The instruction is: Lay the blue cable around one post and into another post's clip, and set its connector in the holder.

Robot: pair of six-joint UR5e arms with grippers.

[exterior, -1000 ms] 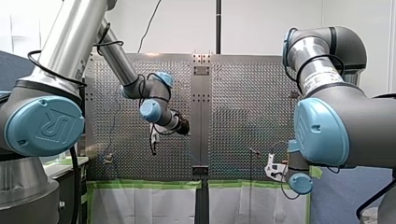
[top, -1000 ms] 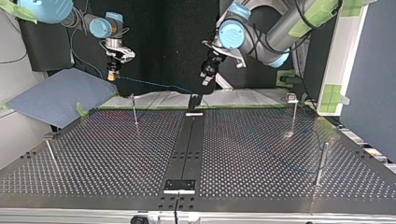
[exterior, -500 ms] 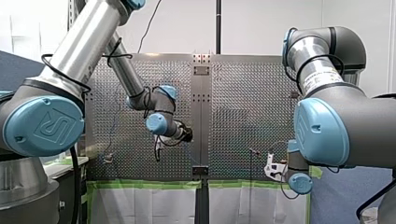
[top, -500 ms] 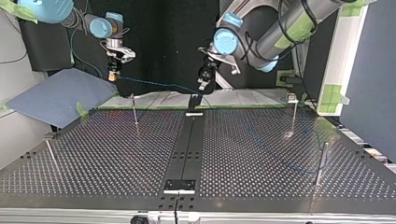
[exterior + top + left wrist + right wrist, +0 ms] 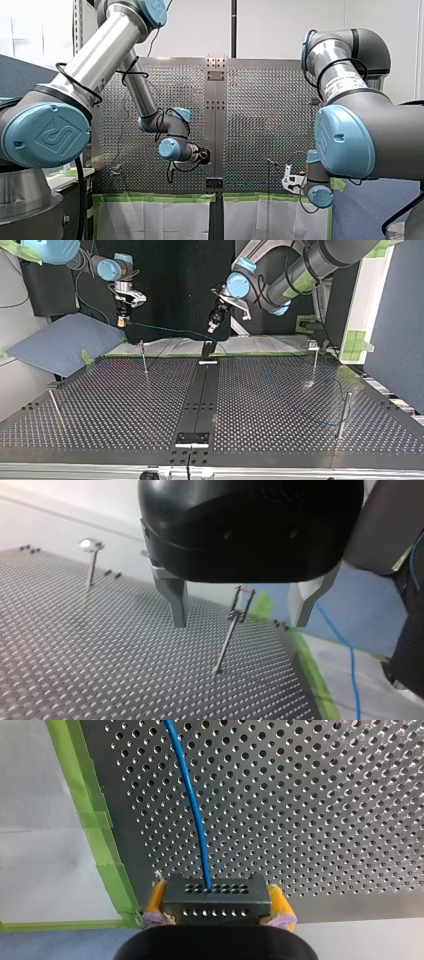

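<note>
My right end effector (image 5: 217,901) is clamped on the dark connector (image 5: 216,890), with a yellow pad (image 5: 278,904) pressed against each of its short sides. The blue cable (image 5: 192,805) leaves the connector's holed face and runs straight ahead over the perforated tabletop (image 5: 310,810), alongside a border of green tape (image 5: 95,815). In the top view this end effector hangs at about 10 o'clock, above and beyond the tabletop's far edge. From there the cable stretches toward 3 o'clock, clear of the surface, as far as the middle.

My left end effector (image 5: 239,622) has its two metal fingers (image 5: 175,597) spread wide and holds nothing. Beyond the gap between them a slim clip-topped post (image 5: 227,640) stands on the tabletop, touching neither finger. A round-topped post (image 5: 91,565) stands farther off, beside the other finger's outer side. In the top view this end effector hovers at 12 o'clock, just above a black bracket (image 5: 207,350) at the middle of the far edge. The raised stretch of cable ends close beneath it.
</note>
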